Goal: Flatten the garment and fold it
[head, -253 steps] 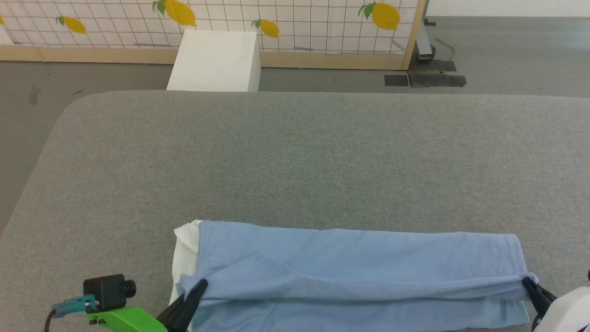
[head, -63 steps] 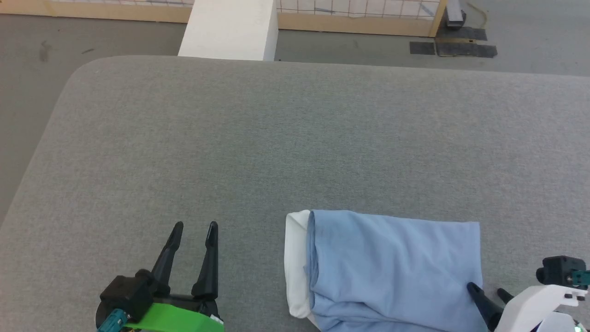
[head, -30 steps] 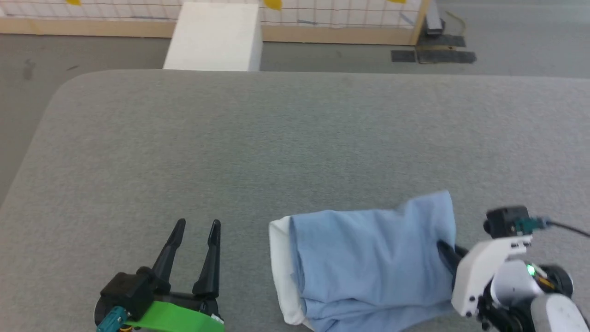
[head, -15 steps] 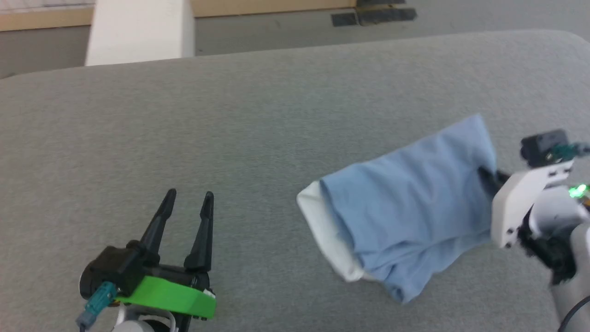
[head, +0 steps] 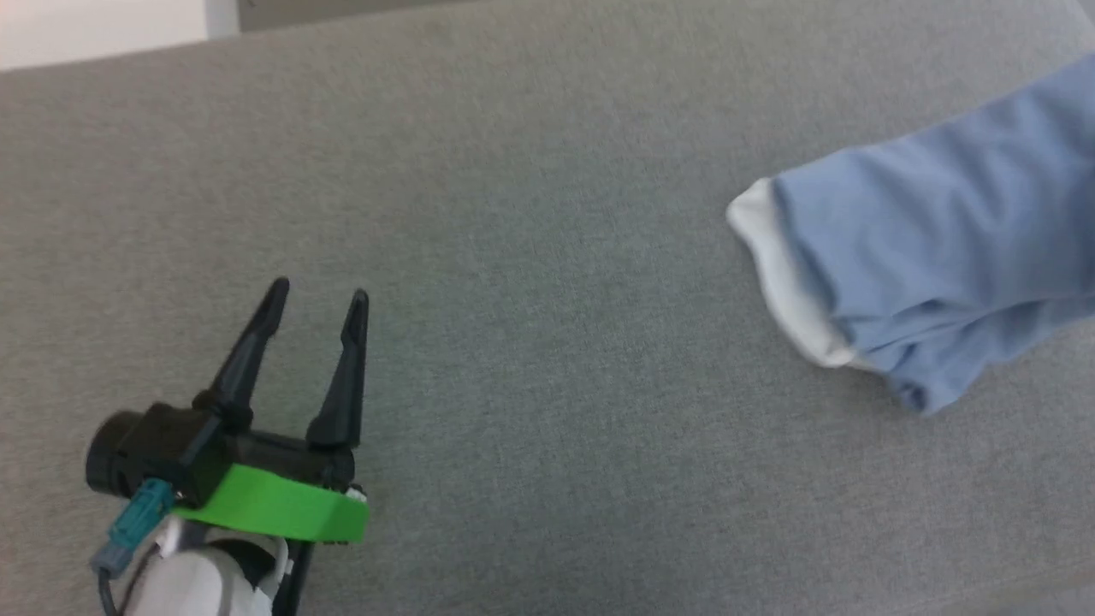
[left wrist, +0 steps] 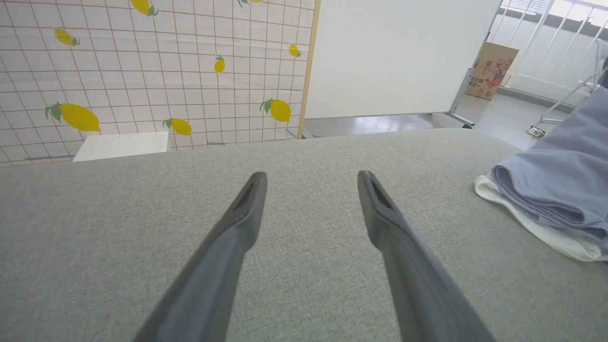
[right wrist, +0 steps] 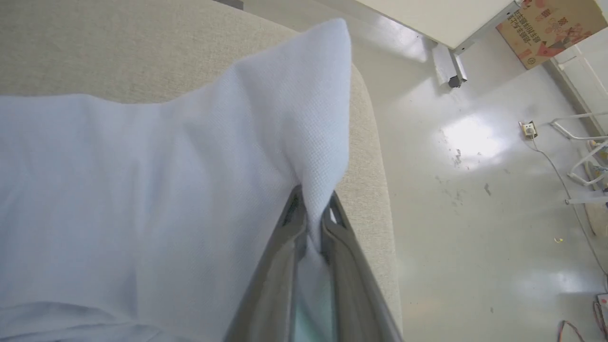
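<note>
1. Left jaws stand released in the head view. Their two dark fingers (head: pixel 342 376) are spread wide with nothing between them, low at the lower left over the grey counter (head: pixel 547 214). A green bracket (head: pixel 265 509) sits behind them on the wrist. The garment (head: pixel 932 231), light blue and folded into a thick bundle, lies well apart from them at the right. It runs off the picture's right edge. A white fabric edge (head: pixel 783 282) shows at the end of the bundle that faces the left jaws.

2. Left wrist view: the same two fingers (left wrist: pixel 247 209) rise from the bottom edge, wide apart, with bare counter (left wrist: pixel 95 213) between and beneath them. The garment (left wrist: pixel 560 166) is at the right, its stacked blue layers resting on the counter with the white layer lowest. Its farther part slopes upward toward the upper right corner. Beyond the counter stand a tiled wall printed with lemons (left wrist: pixel 142 71), a white box (left wrist: pixel 121 145), a pale panel (left wrist: pixel 399 52) and a cardboard box (left wrist: pixel 491 71).

3. Right wrist view: the right jaws are clenched on the garment (right wrist: pixel 142 190). Their fingers (right wrist: pixel 280 266) pinch a fold of the pale blue knit, and a corner of cloth stands up past the tips. The rest of the cloth spreads to the left over the counter (right wrist: pixel 95 47), near its rounded corner. A shiny floor (right wrist: pixel 475 190) lies to the right.
</note>
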You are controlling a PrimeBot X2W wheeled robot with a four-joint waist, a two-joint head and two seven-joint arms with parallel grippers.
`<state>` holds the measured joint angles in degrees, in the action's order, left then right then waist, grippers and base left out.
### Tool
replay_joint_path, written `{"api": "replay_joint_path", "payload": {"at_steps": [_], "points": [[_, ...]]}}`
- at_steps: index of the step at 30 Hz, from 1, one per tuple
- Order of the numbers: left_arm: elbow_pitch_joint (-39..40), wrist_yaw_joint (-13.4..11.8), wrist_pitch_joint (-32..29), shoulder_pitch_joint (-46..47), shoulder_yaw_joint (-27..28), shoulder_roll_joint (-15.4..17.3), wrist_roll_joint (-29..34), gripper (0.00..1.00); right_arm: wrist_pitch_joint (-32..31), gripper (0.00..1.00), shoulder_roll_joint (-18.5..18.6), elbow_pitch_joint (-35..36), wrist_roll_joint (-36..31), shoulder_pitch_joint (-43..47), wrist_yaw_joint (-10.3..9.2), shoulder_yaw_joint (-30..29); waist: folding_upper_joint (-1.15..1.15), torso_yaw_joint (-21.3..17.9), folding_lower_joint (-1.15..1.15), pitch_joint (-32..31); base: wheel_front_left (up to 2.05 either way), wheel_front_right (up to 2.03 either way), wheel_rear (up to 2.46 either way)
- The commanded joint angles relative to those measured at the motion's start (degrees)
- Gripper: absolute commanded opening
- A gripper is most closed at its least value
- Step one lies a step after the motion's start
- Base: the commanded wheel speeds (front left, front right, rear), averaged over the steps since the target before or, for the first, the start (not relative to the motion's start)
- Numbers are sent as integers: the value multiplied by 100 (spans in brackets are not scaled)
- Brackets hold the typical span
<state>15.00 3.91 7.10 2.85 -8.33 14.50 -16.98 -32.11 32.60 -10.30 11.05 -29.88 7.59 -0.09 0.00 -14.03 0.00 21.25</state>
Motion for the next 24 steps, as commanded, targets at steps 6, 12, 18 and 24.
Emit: {"api": "replay_joint_path", "payload": {"at_steps": [6, 12, 18, 24], "points": [[412, -60, -177, 343, 29, 193, 152, 100, 270, 0, 736, -407, -200, -428, -10, 101, 0, -214, 0, 754, 0, 0, 0], [661, -64, -322, 471, -3, 297, 235, 100, 585, 0, 1156, -944, -351, -693, -10, 91, 0, -170, 0, 1038, 0, 0, 0], [864, -89, -425, 534, 13, 401, 309, 100, 981, 0, 1254, -1469, -517, -893, -10, 77, 0, -83, 0, 1288, 0, 0, 0], [986, -119, -514, 577, 25, 473, 351, 100, 1120, 16, 949, -2190, -687, -1117, -10, -60, 0, -61, 0, 1400, 0, 0, 0]]}}
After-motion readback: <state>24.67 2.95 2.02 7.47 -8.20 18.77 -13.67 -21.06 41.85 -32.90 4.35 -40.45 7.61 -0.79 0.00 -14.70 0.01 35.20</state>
